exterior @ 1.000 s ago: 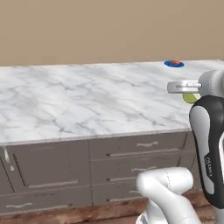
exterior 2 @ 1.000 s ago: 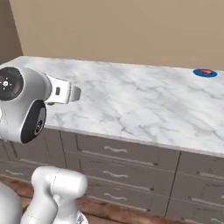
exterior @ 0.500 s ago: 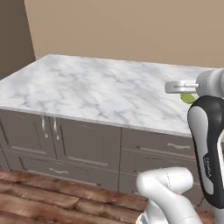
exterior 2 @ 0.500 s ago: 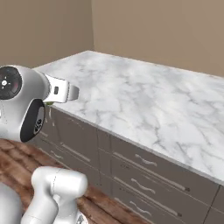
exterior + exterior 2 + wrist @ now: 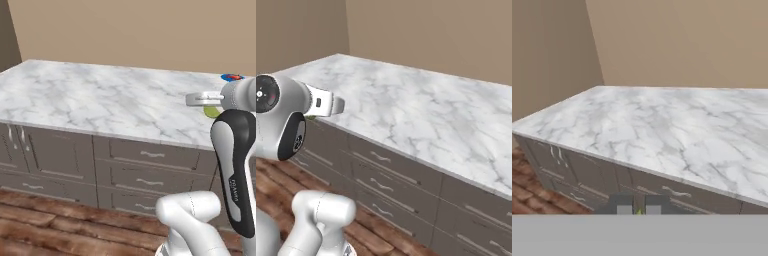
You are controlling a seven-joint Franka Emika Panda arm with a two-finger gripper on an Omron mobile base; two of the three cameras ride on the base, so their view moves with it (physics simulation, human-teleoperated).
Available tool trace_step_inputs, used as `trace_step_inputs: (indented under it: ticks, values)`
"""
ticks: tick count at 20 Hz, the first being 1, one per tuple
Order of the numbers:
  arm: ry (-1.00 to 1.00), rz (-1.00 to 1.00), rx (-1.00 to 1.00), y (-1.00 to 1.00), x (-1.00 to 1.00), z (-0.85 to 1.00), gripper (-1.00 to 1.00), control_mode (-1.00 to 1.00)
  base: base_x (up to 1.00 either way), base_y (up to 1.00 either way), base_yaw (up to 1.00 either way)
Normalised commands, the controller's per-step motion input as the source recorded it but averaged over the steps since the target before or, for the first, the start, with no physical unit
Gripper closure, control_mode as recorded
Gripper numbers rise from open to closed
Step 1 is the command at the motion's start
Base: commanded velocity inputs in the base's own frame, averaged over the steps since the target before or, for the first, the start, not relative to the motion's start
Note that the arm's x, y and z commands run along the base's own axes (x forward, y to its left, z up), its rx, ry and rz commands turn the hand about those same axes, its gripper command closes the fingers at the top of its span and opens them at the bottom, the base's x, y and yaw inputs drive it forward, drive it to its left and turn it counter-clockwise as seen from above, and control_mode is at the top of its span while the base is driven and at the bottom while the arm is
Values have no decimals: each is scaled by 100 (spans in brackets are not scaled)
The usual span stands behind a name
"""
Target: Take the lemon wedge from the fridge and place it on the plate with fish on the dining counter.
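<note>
Status of task: partly complete, by judgement. The lemon wedge (image 5: 212, 111) is out of the fridge and in the robot's possession; the fetch stage therefore reads as done. The delivery stage is not done: nothing yet rests on the plate with fish (image 5: 232, 77) beyond its own red-pink piece.

Claw: the gripper (image 5: 639, 210) is closed to a narrow gap. In the hand view a small yellow-green sliver sits between the two dark fingertips (image 5: 624, 207), so the claw is judged to be gripping the wedge. In the left base view the same yellow-green shape shows just under the grey hand, close against the white wrist, above the near right part of the slab. The exact contact faces are too small to confirm.

Location of target: the blue plate lies at the far right edge of the dining counter (image 5: 100, 95), beyond the hand and slightly to its right, apart from it but not by much of the slab.

Surroundings: the marble top has grey drawer fronts (image 5: 381, 182) below its near edge and a wood floor (image 5: 55, 225) beneath.

Remaining work, by judgement: carry the wedge across to the far right, bring it over the plate beside the fish piece, lower it, and release it there.
</note>
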Motion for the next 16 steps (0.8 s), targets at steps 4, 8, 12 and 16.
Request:
trace_step_inputs:
  ticks: [4, 8, 12, 16]
  values:
    - [0, 0, 0, 0, 0, 0, 100, 100, -80, -100, -15]
    - [0, 0, 0, 0, 0, 0, 100, 100, -58, -100, -18]
    - [0, 0, 0, 0, 0, 0, 100, 100, -24, -100, -19]
    - [0, 0, 0, 0, 0, 0, 100, 100, -6, -100, -23]
